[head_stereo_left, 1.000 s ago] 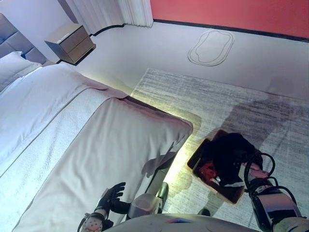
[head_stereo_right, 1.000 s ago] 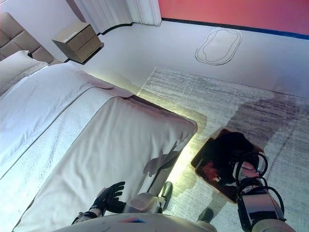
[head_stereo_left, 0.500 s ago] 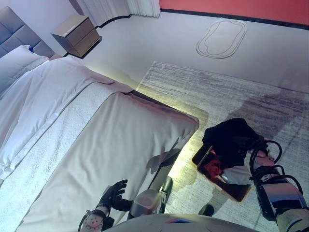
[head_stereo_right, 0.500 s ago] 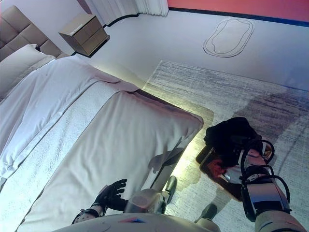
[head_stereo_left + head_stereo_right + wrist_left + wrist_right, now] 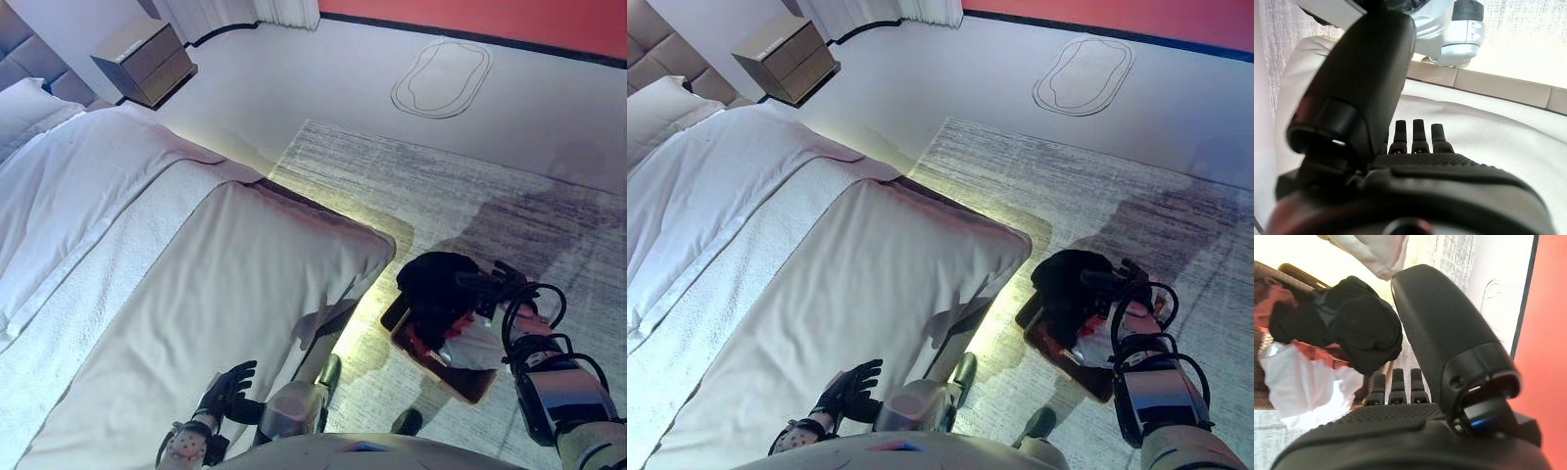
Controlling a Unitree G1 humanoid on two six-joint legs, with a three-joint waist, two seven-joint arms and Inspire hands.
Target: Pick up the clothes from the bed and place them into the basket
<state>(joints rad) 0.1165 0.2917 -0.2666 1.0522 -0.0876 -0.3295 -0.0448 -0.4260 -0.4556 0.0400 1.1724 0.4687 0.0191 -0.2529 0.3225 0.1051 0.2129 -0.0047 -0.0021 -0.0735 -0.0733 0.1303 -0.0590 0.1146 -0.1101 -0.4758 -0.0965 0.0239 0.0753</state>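
- Looking at my right hand (image 5: 1114, 285) first: it hangs over the basket (image 5: 460, 377) with its fingers (image 5: 1392, 386) straight and released, holding nothing.
- Just past those fingertips sits a black garment (image 5: 439, 284), bunched into a dark mound on the far end of the basket and spilling over its rim.
- Under and beside the black piece I can see a red garment (image 5: 419, 343) and a white garment (image 5: 474, 345), both lying in the basket; my right wrist view shows the same three, black on top, with red and white below.
- The basket itself stands on the grey rug (image 5: 431, 196), just beside the foot corner of the bed (image 5: 245, 284).
- My left hand (image 5: 228, 388) is low on the other side, fingers spread and relaxed, resting open at the near edge of the bed's pale cover; the left wrist view shows straight fingers (image 5: 1418, 137) against the quilted white bedding.
- The bed top in view shows only bedding: a beige cover, a white textured blanket (image 5: 88, 284) and a pillow (image 5: 24, 110) toward the head.
- Farther out, a nightstand (image 5: 145, 61) stands by the head of the bed, white curtains (image 5: 245, 12) hang at the far wall, and an oval outline (image 5: 441, 78) is marked on the pale floor beyond the rug.
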